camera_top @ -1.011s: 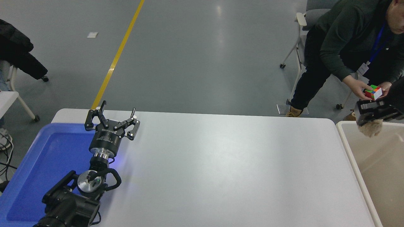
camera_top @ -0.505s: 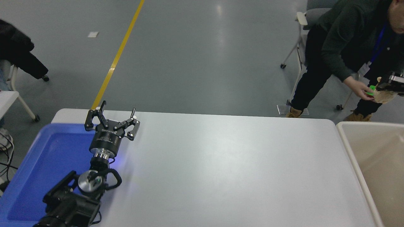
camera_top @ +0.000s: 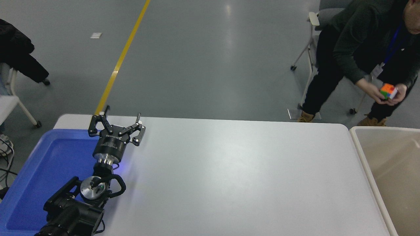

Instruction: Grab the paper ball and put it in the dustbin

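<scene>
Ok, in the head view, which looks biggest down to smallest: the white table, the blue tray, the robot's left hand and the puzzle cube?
1. White table
2. Blue tray, partly cut off by the picture's edge
3. Left hand
4. Puzzle cube, though it is farther from the camera, so it may look smaller than it is.

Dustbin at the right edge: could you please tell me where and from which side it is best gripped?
Probably the thick pale rim of the dustbin, along the wall beside the white table, pinched from above, one finger inside, one outside. The inner walls are smooth, offering no hold. The left gripper sits open at the blue tray's edge.
</scene>
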You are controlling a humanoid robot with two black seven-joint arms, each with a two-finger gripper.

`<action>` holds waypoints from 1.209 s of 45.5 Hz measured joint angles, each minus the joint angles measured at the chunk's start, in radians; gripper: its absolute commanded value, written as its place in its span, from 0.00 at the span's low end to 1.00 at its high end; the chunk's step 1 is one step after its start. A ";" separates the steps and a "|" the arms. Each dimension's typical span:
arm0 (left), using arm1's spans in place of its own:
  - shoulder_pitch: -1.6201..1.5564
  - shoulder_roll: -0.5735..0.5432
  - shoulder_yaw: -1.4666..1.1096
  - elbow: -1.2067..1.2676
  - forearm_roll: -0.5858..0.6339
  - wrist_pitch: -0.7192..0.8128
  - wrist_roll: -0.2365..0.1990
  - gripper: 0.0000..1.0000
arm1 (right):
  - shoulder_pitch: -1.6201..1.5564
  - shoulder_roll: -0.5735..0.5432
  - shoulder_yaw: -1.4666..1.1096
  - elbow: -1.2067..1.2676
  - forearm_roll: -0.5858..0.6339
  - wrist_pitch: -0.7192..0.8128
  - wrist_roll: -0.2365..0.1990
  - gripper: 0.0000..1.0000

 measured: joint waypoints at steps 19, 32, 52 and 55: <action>-0.001 0.000 0.000 0.000 0.000 0.001 0.000 0.99 | -0.209 0.221 0.288 -0.213 0.060 -0.020 -0.001 0.00; -0.002 0.000 0.000 0.000 0.000 0.001 0.000 0.99 | -0.253 0.266 0.326 -0.234 0.077 -0.025 -0.001 0.37; -0.001 0.000 0.000 0.000 0.000 0.001 0.000 0.99 | -0.268 0.306 0.360 -0.237 0.083 -0.026 0.000 1.00; -0.002 0.000 0.000 0.000 0.000 0.001 0.000 0.99 | -0.269 0.310 0.362 -0.237 0.083 -0.026 0.000 1.00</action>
